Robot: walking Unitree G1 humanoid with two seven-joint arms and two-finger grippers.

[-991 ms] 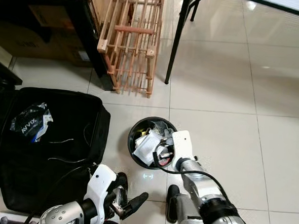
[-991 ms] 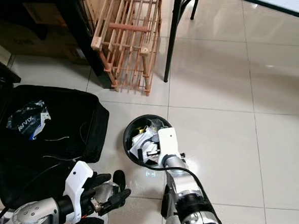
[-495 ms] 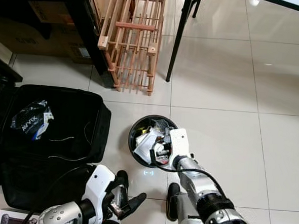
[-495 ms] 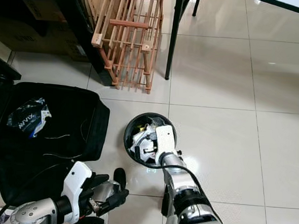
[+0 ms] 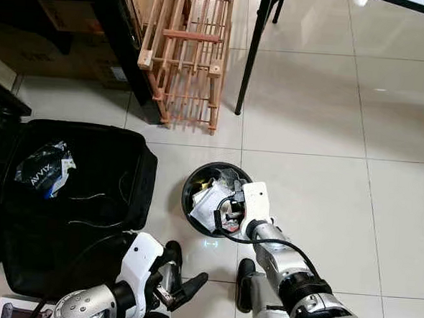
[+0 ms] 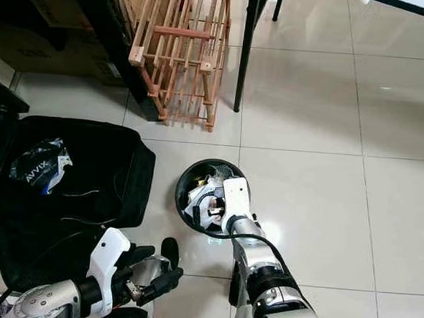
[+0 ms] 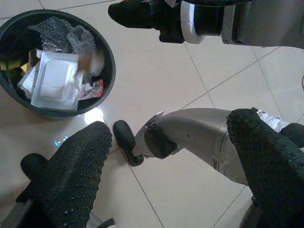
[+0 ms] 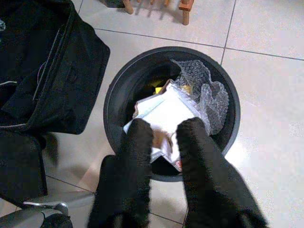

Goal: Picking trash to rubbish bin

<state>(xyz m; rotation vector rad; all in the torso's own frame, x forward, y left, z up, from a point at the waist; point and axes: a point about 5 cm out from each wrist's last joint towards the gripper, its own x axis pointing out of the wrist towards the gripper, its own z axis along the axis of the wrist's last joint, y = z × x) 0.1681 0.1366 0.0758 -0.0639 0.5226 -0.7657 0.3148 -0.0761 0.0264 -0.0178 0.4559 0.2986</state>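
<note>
Right wrist view: right gripper (image 8: 164, 137) over the black rubbish bin (image 8: 118, 85), fingers slightly parted, small blurred scrap (image 8: 163, 141) between them, grip unclear; bin holds white packaging (image 8: 164, 111) and bubble wrap (image 8: 202, 90); left gripper (image 7: 166, 156) spread wide, empty, low near-left of bin; black bag (image 5: 72, 201) further left.

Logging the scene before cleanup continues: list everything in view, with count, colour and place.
bin: 1, black, on the floor tiles ahead, full of trash
bubble wrap: 1, clear, inside the bin
white packet: 1, white, on top of the bin's trash
bag: 1, black, open on the floor left of the bin
wrapper: 1, black and white, lying in the bag
rack: 1, light wood, beyond the bin
table legs: 2, black, right of the rack
right gripper: over the bin, fingers slightly apart
left gripper: low, near the bag, open
</note>
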